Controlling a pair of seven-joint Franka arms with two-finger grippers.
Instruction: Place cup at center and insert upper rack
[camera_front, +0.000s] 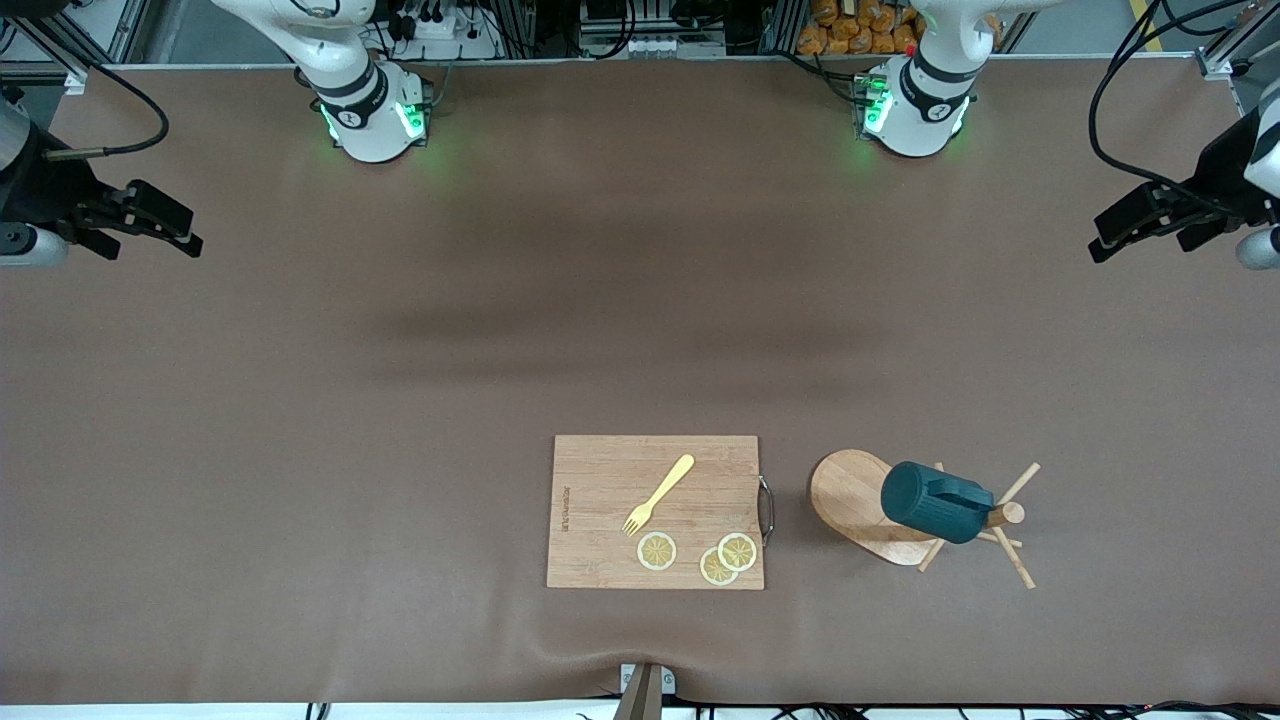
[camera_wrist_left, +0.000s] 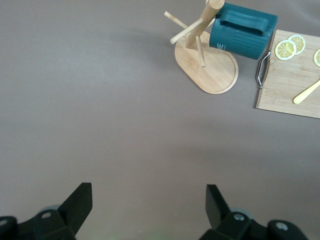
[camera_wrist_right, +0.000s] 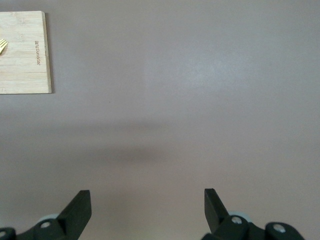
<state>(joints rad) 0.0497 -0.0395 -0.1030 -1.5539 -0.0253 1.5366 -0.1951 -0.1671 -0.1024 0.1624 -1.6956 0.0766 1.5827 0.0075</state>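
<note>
The upper rack (camera_front: 850, 495), a light wooden mug tree with an oval base, stands on the table near the front camera, toward the left arm's end. The dark teal cup (camera_front: 935, 500) hangs tilted on its pegs near the post top. The left wrist view shows the same cup (camera_wrist_left: 242, 30) over the rack's base (camera_wrist_left: 212, 72). My left gripper (camera_front: 1100, 238) waits open and empty in the air at the left arm's end of the table, well clear of the rack. My right gripper (camera_front: 190, 232) waits open and empty at the right arm's end.
A rectangular wooden cutting board (camera_front: 600, 470) lies beside the rack, toward the right arm's end. On it are a yellow fork (camera_front: 660, 493) and three lemon slices (camera_front: 657, 551). Brown table mat (camera_front: 400, 400) spreads around them.
</note>
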